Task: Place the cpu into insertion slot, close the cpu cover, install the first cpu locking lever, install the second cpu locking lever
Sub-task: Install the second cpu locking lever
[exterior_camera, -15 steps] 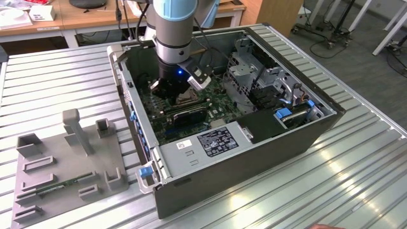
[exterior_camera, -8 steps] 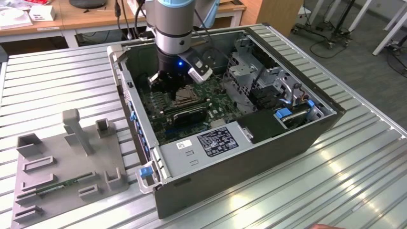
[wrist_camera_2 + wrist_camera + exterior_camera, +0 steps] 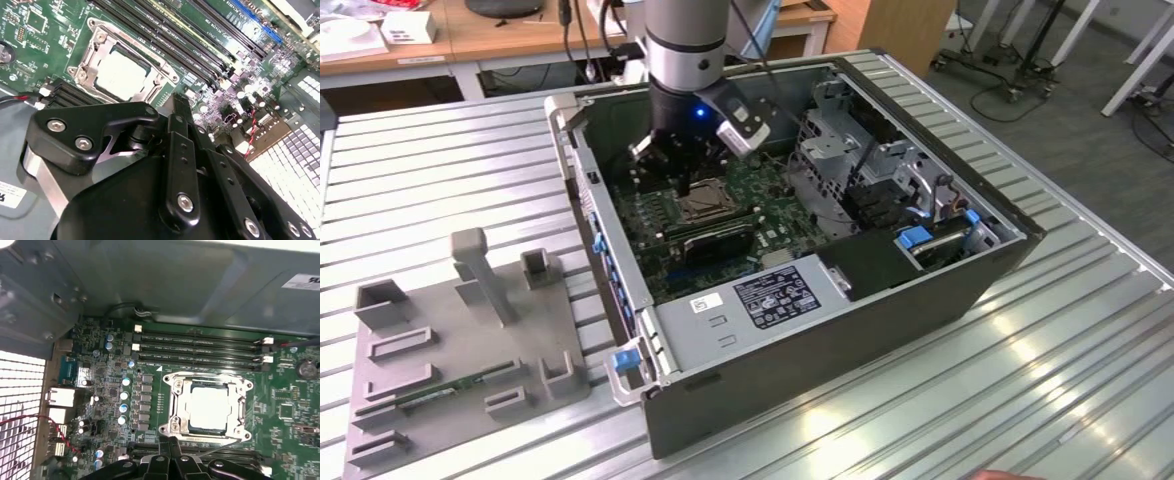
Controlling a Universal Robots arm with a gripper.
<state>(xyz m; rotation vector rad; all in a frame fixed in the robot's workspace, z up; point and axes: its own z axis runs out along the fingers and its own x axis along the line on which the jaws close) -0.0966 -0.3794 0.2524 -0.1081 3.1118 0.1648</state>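
Cpu [image 3: 210,407] sitting flat in the insertion slot [image 3: 200,429], silver top showing through the window of the cpu cover [image 3: 176,405]. Cover down over it in both wrist views, so guessing placing and closing are done and the step in hand is the first locking lever.

Hand [image 3: 171,444] parked right at the slot's edge, clenched, fingertips pressed together with nothing visible between them. Thin wire lever [image 3: 220,447] just beside that same slot edge and a bit askew to it. Probably not hooked under its tab yet, but can't say for sure from here.

From the exterior view: hand reaching down into the open computer case [image 3: 881,300] on the ribbed metal surface [image 3: 454,170], pretty much straight above the slot.

Tips for doing it well, just my read:
- Better to use the closed fingertips as a blunt pusher than to try pinching such a skinny wire.
- Push down first, then sideways toward the slot to tuck it under the hook. Slow and steady.
- Keep off the cover's window. No weight on the cpu top.
- Mind the row of capacitors [image 3: 124,395] near the slot.
- Watch for skating off the springy round wire onto the green board [image 3: 290,440] around the slot.
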